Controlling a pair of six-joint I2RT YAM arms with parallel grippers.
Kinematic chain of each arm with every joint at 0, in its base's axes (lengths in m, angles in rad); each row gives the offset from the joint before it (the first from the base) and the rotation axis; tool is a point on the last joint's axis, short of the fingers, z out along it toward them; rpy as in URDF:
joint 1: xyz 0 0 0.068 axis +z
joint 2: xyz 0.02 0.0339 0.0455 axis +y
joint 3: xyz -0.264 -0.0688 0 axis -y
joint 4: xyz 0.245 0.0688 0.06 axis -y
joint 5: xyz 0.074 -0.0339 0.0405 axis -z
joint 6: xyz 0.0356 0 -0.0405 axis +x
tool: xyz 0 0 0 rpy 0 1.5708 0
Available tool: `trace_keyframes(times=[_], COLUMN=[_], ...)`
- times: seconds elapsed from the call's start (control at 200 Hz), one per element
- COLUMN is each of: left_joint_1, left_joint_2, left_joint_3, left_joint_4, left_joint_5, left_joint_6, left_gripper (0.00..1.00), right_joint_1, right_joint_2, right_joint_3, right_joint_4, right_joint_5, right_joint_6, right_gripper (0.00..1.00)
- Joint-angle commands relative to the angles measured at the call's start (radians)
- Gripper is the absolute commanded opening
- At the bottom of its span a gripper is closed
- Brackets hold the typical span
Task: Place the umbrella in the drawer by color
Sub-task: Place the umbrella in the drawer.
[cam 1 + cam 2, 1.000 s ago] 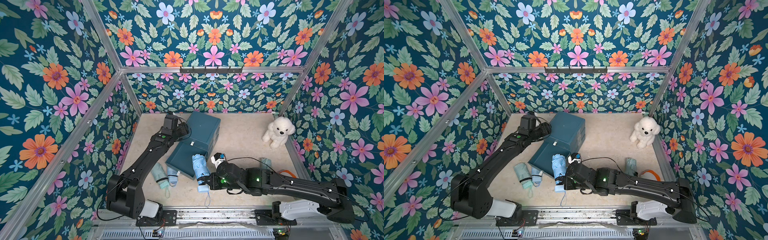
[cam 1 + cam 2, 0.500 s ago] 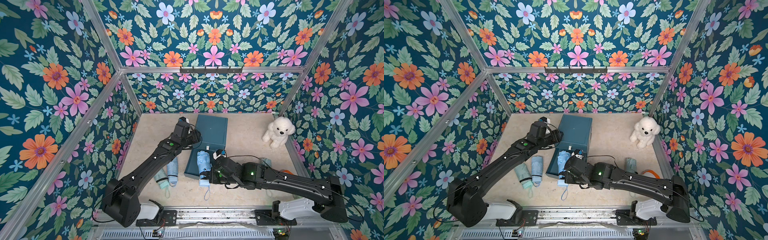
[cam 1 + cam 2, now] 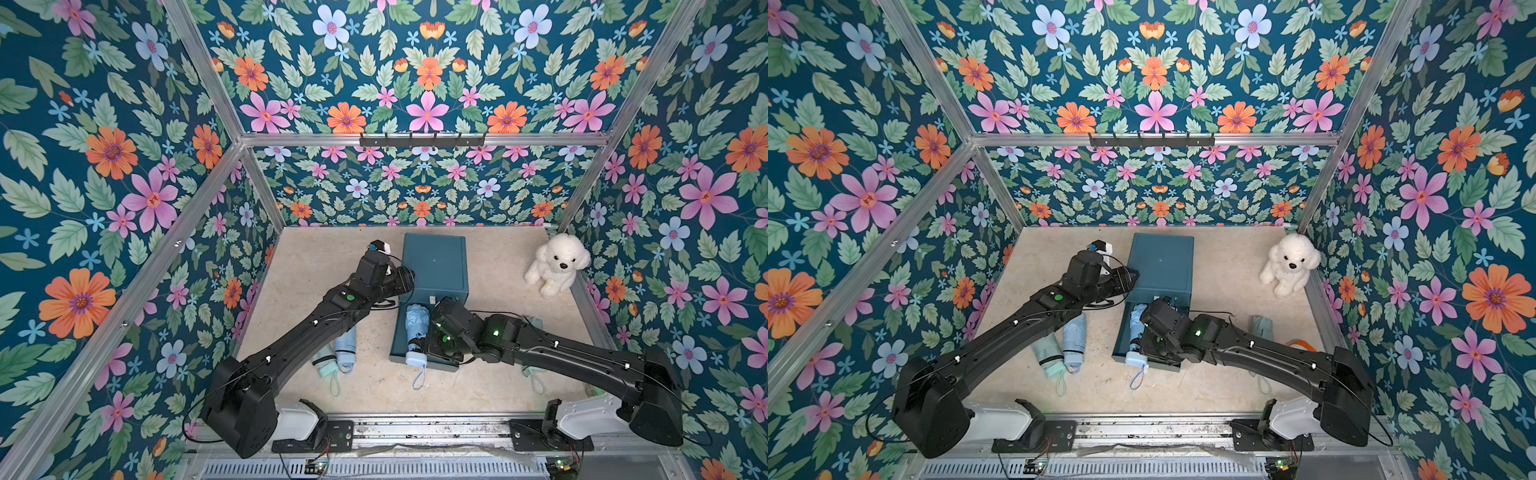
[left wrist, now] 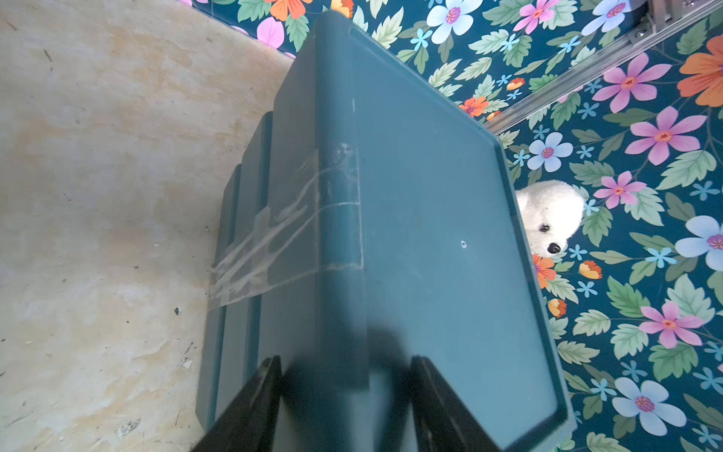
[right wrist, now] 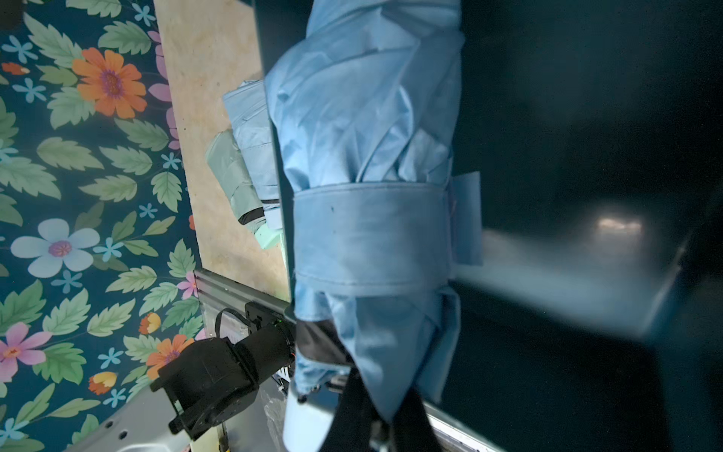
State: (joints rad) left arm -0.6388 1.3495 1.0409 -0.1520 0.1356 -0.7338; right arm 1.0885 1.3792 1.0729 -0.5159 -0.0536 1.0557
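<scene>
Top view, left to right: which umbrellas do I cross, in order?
mint umbrella → pale blue umbrella lying against it → blue umbrella in the open drawer → grey-green umbrella, partly hidden by the right arm

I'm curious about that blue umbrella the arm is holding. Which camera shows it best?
The right wrist view: the blue umbrella fills it, folds and strap sharp, the right hand shut on it. Both top views show it small, in the open drawer. The left wrist view shows the cabinet but no umbrella.
</scene>
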Motion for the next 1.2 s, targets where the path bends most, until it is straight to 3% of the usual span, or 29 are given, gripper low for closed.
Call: trace_keyframes(times=[0.0,0.205,0.44,0.955,1.075,1.195], left_joint_1=[-0.005,-0.005,-0.005,-0.004,-0.005,-0.005], left_joint_2=[-0.003,0.002,0.003,-0.005,-0.009,-0.016], left_joint_3=[-0.020,-0.033,-0.031,-0.051,-0.054,-0.051], left_joint_4=[-0.064,-0.061,-0.058,-0.055,-0.056,-0.059], left_joint_5=[0.055,0.059,0.065,0.072,0.073,0.063], left_joint_6=[-0.006,0.003,0.008,0.016,0.016,0.014], left_gripper=[0.57,0.57,0.57,0.56,0.56,0.57], right_joint_1=[-0.023,-0.053,-0.053,-0.053,-0.048,-0.037], right_joint_2=[0.010,0.060,0.117,0.249,0.223,0.149], right_joint_3=[-0.012,-0.003,0.053,0.044,0.027,0.025], right_joint_4=[0.081,0.106,0.084,0.171,0.140,0.094], right_joint_5=[-0.001,0.038,0.167,0.209,0.221,0.270], right_joint_6=[-0.004,-0.025,-0.046,-0.065,-0.081,-0.091], right_gripper=[0.00,0.00,0.00,0.00,0.32,0.38])
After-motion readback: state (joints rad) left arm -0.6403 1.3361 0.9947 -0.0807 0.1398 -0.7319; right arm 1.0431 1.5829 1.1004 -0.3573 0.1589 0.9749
